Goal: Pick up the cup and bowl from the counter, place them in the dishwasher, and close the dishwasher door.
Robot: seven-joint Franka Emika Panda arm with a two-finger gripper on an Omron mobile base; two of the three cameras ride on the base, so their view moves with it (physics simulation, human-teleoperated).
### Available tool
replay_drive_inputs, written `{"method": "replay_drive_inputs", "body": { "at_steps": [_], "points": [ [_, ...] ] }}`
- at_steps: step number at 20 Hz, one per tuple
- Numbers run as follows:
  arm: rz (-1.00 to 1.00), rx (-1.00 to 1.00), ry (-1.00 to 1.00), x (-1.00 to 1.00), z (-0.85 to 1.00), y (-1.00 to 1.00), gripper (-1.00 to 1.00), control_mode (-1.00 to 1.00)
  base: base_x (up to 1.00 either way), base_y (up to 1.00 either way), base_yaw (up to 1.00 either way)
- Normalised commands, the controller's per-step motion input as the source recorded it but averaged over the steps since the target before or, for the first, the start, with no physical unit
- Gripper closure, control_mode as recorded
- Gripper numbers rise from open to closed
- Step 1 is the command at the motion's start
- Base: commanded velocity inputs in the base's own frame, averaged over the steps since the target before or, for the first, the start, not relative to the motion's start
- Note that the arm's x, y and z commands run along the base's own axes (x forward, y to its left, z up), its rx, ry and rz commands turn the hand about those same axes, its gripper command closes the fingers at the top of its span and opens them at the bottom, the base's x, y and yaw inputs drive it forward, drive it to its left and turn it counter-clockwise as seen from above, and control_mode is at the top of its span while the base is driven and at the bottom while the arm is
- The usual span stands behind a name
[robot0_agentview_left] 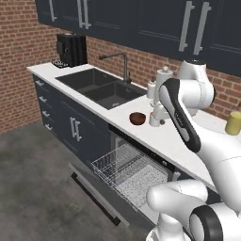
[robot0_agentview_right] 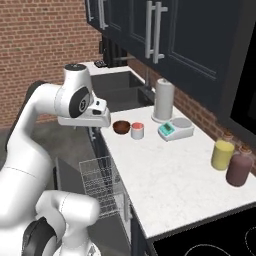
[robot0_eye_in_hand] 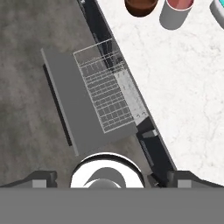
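The dark reddish-brown bowl and the white-grey cup with its red-pink top stand side by side on the white counter, close to its front edge. Both sit at the top edge of the hand view, bowl left of cup. My gripper is open and empty, high above the floor. It looks down on the dishwasher's pulled-out wire rack and the dropped-open dishwasher door. The hand hovers left of the bowl, off the counter edge.
A paper towel roll and a teal scale stand behind the cup. A yellow canister and a maroon one are farther right. The sink with its faucet lies left of the dishwasher.
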Motion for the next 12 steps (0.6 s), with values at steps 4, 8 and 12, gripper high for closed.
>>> {"method": "replay_drive_inputs", "body": {
  "at_steps": [4,8,12],
  "points": [
    [0.00,0.00,0.00,0.00,0.00,0.00,-1.00,1.00,0.00,-0.46,0.21],
    [0.00,0.00,0.00,0.00,0.00,0.00,-1.00,1.00,-0.01,-0.44,0.20],
    [0.00,0.00,0.00,0.00,0.00,0.00,-1.00,1.00,-0.19,-0.06,0.04]
  ]
}}
